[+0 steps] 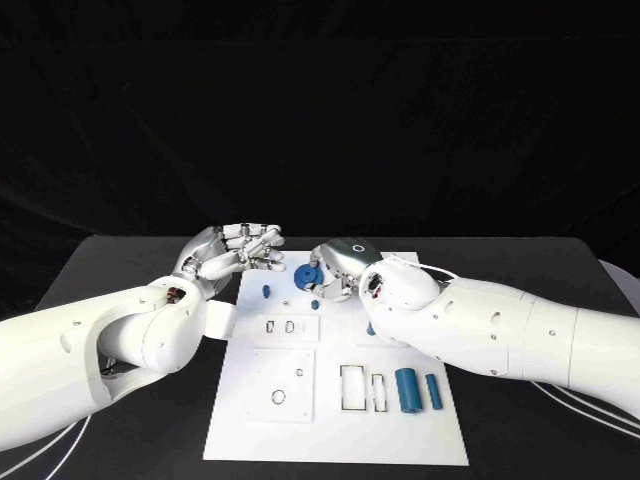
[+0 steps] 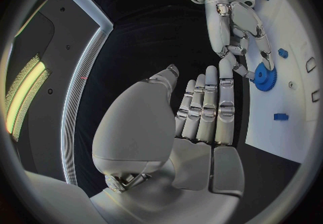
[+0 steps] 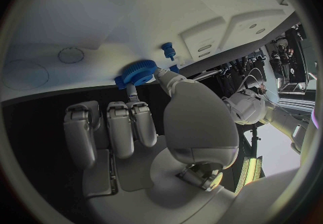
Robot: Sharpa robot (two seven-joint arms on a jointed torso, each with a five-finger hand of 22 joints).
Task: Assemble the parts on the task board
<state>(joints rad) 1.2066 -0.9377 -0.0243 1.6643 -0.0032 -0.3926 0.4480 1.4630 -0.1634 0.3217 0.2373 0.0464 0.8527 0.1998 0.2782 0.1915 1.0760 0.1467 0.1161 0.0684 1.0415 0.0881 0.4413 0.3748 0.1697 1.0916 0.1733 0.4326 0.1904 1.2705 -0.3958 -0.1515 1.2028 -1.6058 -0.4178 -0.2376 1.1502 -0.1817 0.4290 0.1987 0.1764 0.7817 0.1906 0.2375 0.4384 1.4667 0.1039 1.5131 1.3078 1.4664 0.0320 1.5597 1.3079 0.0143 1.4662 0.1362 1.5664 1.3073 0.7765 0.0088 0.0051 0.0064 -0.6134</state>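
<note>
A: How was the right hand [image 1: 343, 268] posed?

B: It reached over the far end of the task board [image 1: 248, 425], palm turned down. A fingertip and the thumb met on a blue gear [image 3: 139, 70], a toothed disc with a raised hub. The remaining fingers [image 3: 111, 127] were curled back toward the palm, clear of the gear.

A: So it held the gear?

B: Yes, pinched at the rim. In the left wrist view the same gear [image 2: 266, 77] sat right at those fingertips, just above the white surface. I could not tell whether it touched the board.

A: And the left hand [image 1: 234, 251]?

B: It was raised off the board's far left corner, holding nothing. In its own wrist view the fingers [image 2: 205, 108] stood straight and pressed side by side, the thumb [image 2: 163, 79] set apart from them.

A: What lay near the fingers?

B: A small blue peg [image 3: 167, 49] stood upright just beyond the gear. Well back from the right hand, nearer the robot, two blue cylinders [image 1: 418, 389] lay side by side, smooth and round-ended, beside a rectangular outline [image 1: 350, 388].

A: The board's surface?

B: Matte white and flat, with raised square panels carrying small slots and an oval hole [image 1: 278, 396]. The hands were glossy silver metal, the arms smooth white shell, the table [image 1: 133, 265] dull black.
</note>
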